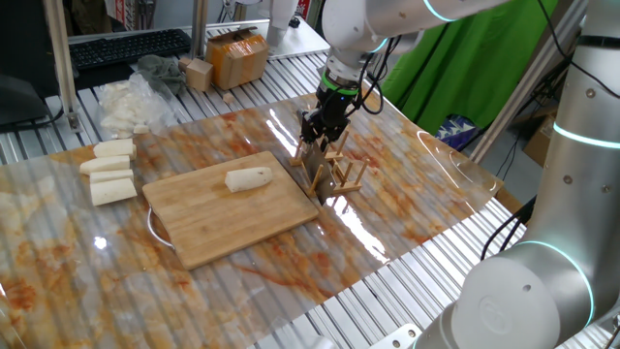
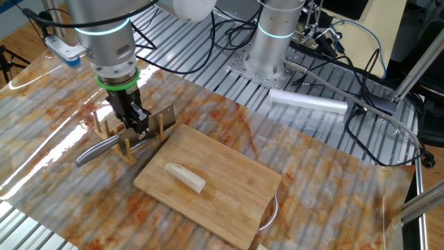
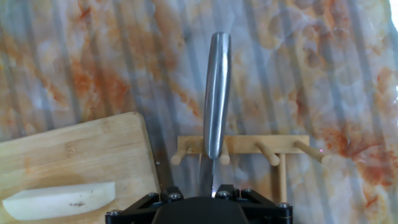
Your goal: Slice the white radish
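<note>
The counter [image 1: 407, 291] was a slatted metal top with a clear plastic sheet [image 1: 426, 184] over it, printed all over with an orange-brown marble pattern. Behind it sat a keyboard [image 1: 131, 47], a cardboard box [image 1: 237, 56] and a green cloth [image 1: 484, 58]. From the other fixed view you could see a second arm's base [image 2: 274, 35], a mess of cables and a silver tube [image 2: 309, 104].

Counts: one bamboo cutting board [image 1: 208, 218], one white radish [image 1: 248, 178], three longer white chunks [image 1: 108, 170] grouped off to the board's side, one heap of white scraps [image 1: 121, 102] on plastic, one knife [image 3: 215, 99], one little wooden peg rack [image 3: 249, 148].

The radish lay flat on the board, roughly in the middle, well apart from the rack. Its long axis ran along the board's length; in the hand view it lay nearly level across the frame with the tapered end pointing toward the left edge.

The tool [image 2: 135, 119] pointed straight down over the rack, right at the knife where it sat between the pegs. The fingers were partly closed around the knife area, but I honestly couldn't tell if they actually had hold of it.
</note>
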`<act>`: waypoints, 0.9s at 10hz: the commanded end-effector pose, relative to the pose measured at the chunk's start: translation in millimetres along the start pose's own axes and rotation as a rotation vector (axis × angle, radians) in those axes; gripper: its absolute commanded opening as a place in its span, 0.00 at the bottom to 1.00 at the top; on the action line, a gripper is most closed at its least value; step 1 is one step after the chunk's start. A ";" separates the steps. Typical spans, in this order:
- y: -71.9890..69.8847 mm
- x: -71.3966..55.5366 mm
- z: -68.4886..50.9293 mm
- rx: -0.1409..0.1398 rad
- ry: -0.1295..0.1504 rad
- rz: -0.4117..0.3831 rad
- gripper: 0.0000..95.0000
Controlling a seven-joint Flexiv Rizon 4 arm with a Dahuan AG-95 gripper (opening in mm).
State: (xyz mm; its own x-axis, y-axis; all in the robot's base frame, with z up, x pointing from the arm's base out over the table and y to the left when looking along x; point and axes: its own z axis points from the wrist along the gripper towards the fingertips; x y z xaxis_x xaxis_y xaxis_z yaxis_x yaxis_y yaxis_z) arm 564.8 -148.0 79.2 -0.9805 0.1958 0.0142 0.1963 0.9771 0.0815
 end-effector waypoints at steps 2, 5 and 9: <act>-0.5 0.1 0.1 0.002 -0.001 -0.017 0.60; -5.4 -0.4 3.9 -0.002 0.002 -0.037 0.60; -10.5 -1.1 16.3 -0.012 -0.003 -0.033 0.60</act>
State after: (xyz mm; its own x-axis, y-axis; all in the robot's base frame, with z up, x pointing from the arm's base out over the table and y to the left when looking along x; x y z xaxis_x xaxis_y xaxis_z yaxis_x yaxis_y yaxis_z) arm 563.0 -157.3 60.0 -0.9863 0.1649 0.0085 0.1650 0.9818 0.0941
